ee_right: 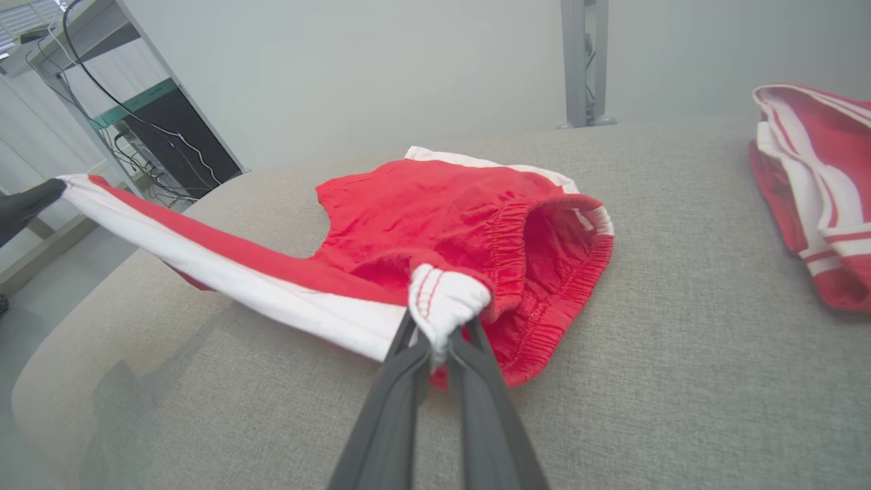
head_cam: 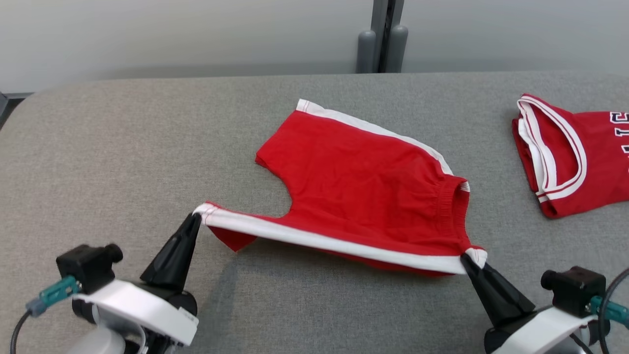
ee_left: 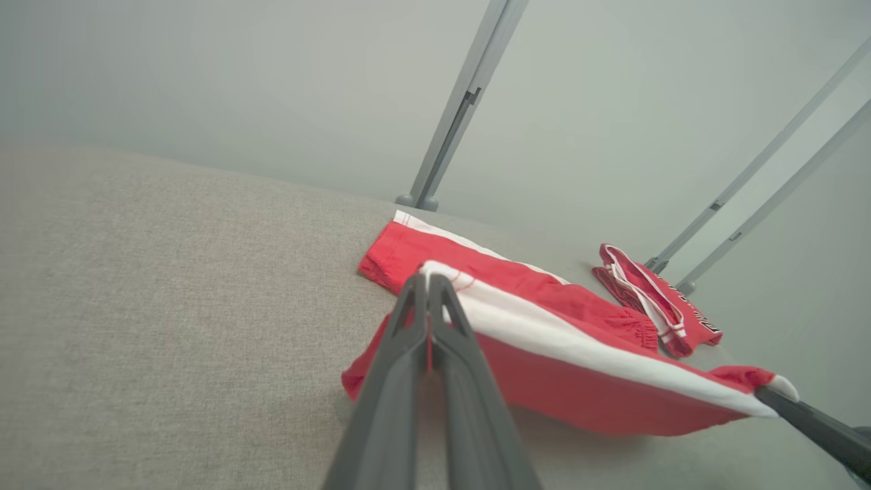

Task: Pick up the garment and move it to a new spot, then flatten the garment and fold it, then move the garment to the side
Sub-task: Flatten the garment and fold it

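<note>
Red shorts (head_cam: 363, 182) lie mid-counter (head_cam: 123, 147), their white-striped near edge lifted taut. The left hand (head_cam: 195, 216) grasps the leg-hem corner and the right hand (head_cam: 464, 260) the waistband corner. A folded red jersey (head_cam: 570, 152) lies well apart, far right.

A plain pale grey wall (head_cam: 196, 34) backs the grey woven-fabric surface (head_cam: 123, 147); a grey metal upright (head_cam: 385, 19) rises behind it, a black cabled cabinet (ee_right: 190, 150) beyond.

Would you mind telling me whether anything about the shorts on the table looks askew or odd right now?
The red shorts lie askew, not flat: the left gripper and right gripper hold the near white-striped edge lifted, one leg sags beneath it, and the waistband gapes open. No damage shows.
</note>
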